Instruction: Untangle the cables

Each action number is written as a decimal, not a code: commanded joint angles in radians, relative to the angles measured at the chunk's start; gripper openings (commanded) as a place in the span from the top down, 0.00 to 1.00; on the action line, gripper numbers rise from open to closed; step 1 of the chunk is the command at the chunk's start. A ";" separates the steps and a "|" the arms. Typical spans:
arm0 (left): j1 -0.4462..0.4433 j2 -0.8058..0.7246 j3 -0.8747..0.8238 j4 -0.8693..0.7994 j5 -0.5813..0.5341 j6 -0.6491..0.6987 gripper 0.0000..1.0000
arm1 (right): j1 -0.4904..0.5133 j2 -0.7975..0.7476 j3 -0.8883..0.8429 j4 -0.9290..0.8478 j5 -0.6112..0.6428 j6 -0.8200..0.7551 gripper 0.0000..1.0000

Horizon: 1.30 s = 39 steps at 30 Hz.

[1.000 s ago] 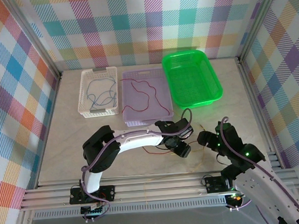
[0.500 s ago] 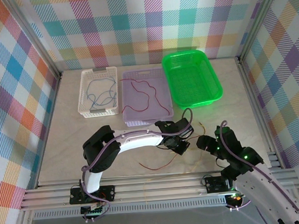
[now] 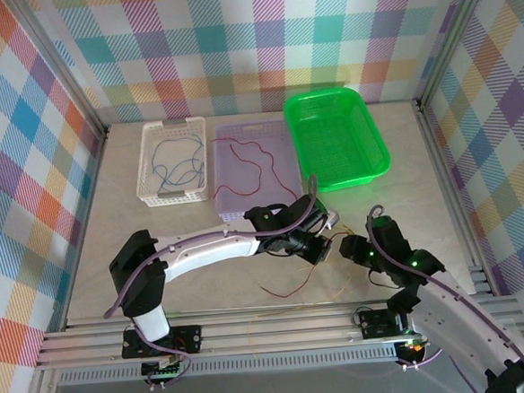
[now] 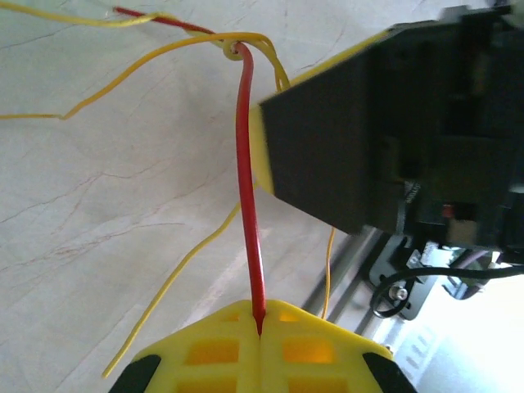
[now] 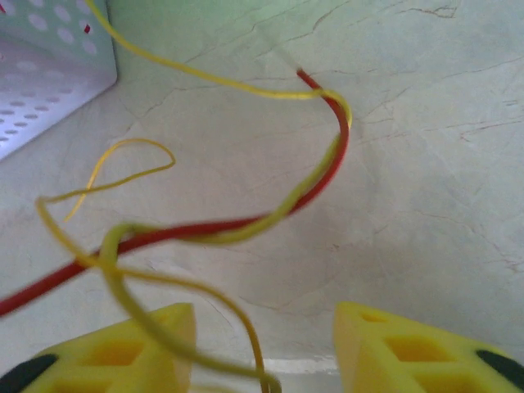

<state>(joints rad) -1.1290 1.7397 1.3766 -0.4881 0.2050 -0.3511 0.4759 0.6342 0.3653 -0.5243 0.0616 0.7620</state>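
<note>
Pulling apart now could, we judge, cinch the knot (image 4: 234, 49) tighter: left pincer (image 4: 260, 327) clenched on the red cable (image 4: 248, 164), right pincer (image 5: 264, 332) released astride the yellow cable (image 5: 246, 92), both lower centre of the top view above the surface (image 3: 118, 197).

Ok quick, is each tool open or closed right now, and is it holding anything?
Left tool: closed, pinching the red cable.
Right tool: open, with a yellow cable looping through the gap, not gripped.
</note>
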 commanded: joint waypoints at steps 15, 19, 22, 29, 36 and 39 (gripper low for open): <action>0.237 -0.391 0.017 -0.117 -0.062 -0.029 1.00 | -0.003 0.113 0.027 0.086 0.033 -0.027 1.00; 0.302 -0.443 0.091 -0.154 -0.070 -0.009 1.00 | -0.003 0.129 0.035 0.085 0.047 -0.027 1.00; 0.341 -0.456 0.164 -0.184 -0.085 0.012 1.00 | -0.005 0.153 0.054 0.088 0.054 -0.026 1.00; 0.444 -0.438 0.298 -0.230 -0.093 0.048 1.00 | -0.013 0.113 0.291 -0.068 0.217 -0.107 1.00; 0.539 -0.392 0.309 -0.184 -0.064 0.021 1.00 | -0.019 0.102 0.584 -0.167 0.262 -0.199 1.00; 0.569 -0.361 0.301 -0.143 -0.067 0.010 1.00 | -0.019 0.105 0.674 -0.183 0.258 -0.224 1.00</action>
<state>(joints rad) -0.5854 1.3510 1.6653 -0.6735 0.1223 -0.3264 0.4637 0.7383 0.9779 -0.6453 0.2955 0.5945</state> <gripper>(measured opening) 0.044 0.058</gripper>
